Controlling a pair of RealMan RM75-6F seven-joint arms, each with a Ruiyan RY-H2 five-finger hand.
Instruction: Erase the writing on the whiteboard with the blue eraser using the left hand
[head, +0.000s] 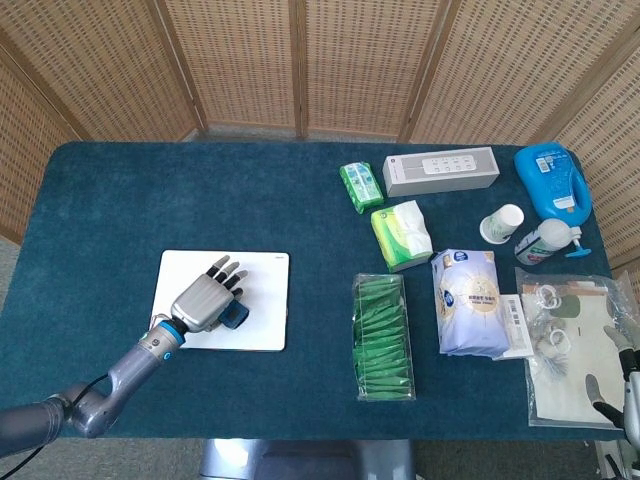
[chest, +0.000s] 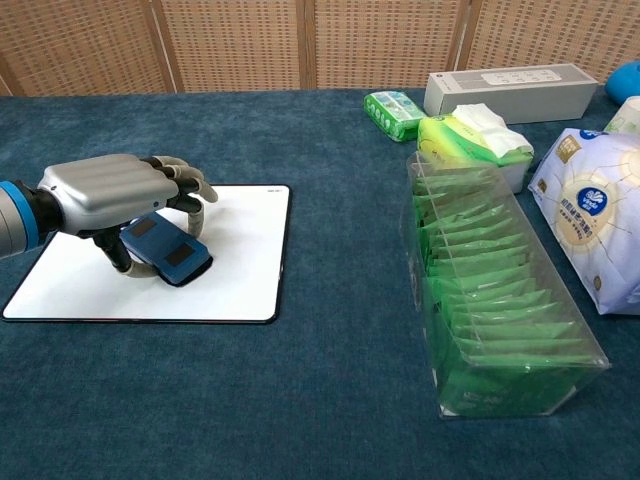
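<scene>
the left hand (chest: 105, 195) grips the blue eraser (chest: 165, 250) from above — pressed flat on the whiteboard (chest: 235, 260) near its middle, so wiping strokes reach the surface; no writing shows.
</scene>
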